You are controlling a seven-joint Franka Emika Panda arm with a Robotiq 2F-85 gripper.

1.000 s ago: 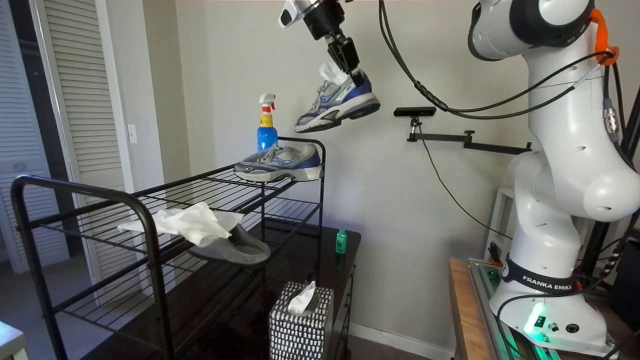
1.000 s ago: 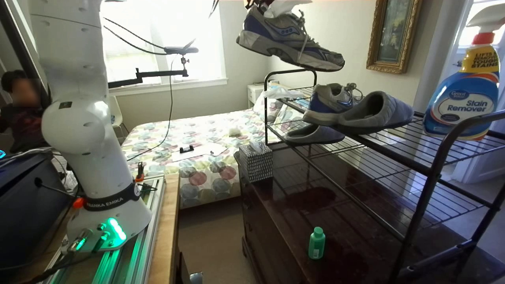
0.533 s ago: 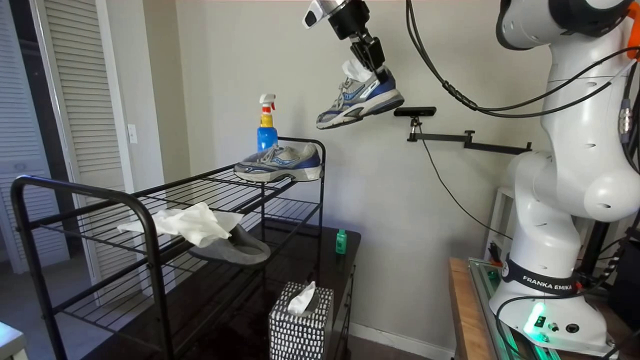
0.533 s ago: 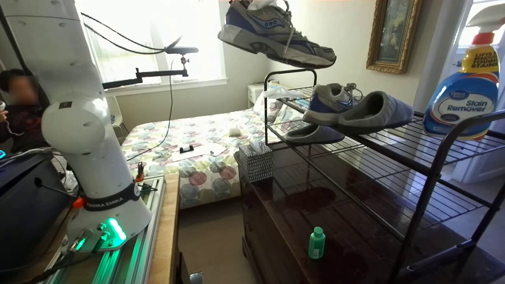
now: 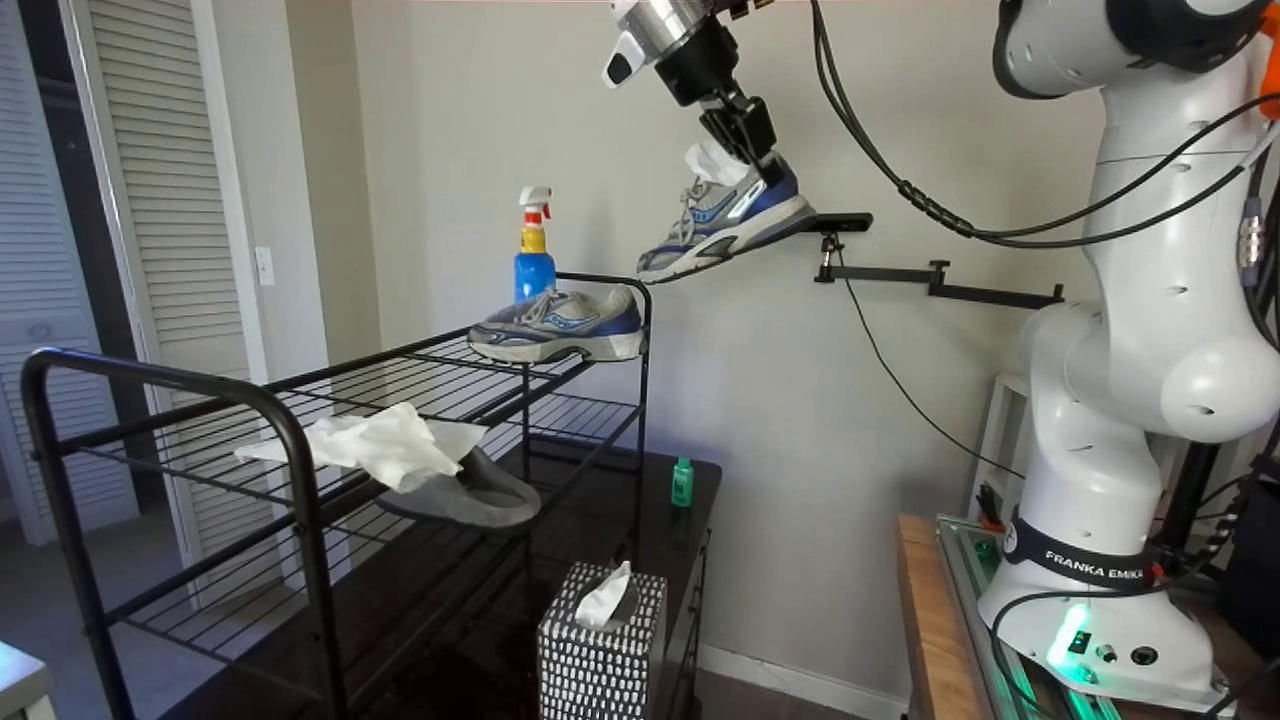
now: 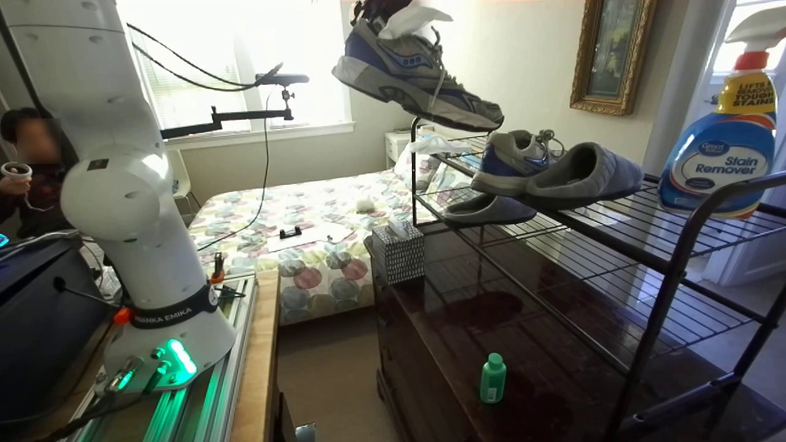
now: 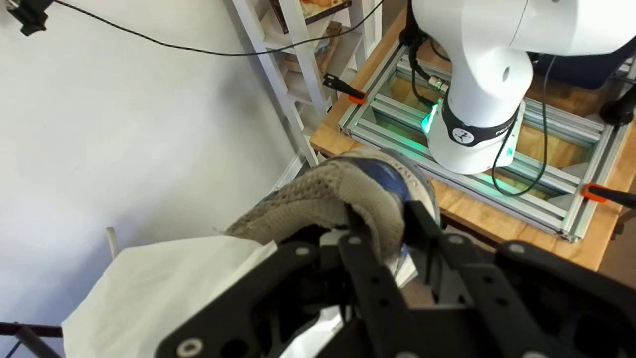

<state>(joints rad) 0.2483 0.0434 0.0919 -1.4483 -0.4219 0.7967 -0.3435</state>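
My gripper [image 6: 374, 12] holds a gray-and-blue running shoe [image 6: 408, 72] aloft by its heel, toe tipped down, tissue [image 6: 414, 20] poking from its opening. Atop the wire rack [image 6: 677, 262] I see a matching shoe [image 6: 500, 161], a gray slipper [image 6: 608, 172] and a Great Value Stain Remover bottle [image 6: 715, 153].

Gry/blue shoe [image 5: 725, 217], wht sole, hangs in air nr rack [image 5: 316, 560], toe tilted dn; wht tissue [image 6: 412, 20] at its opening.
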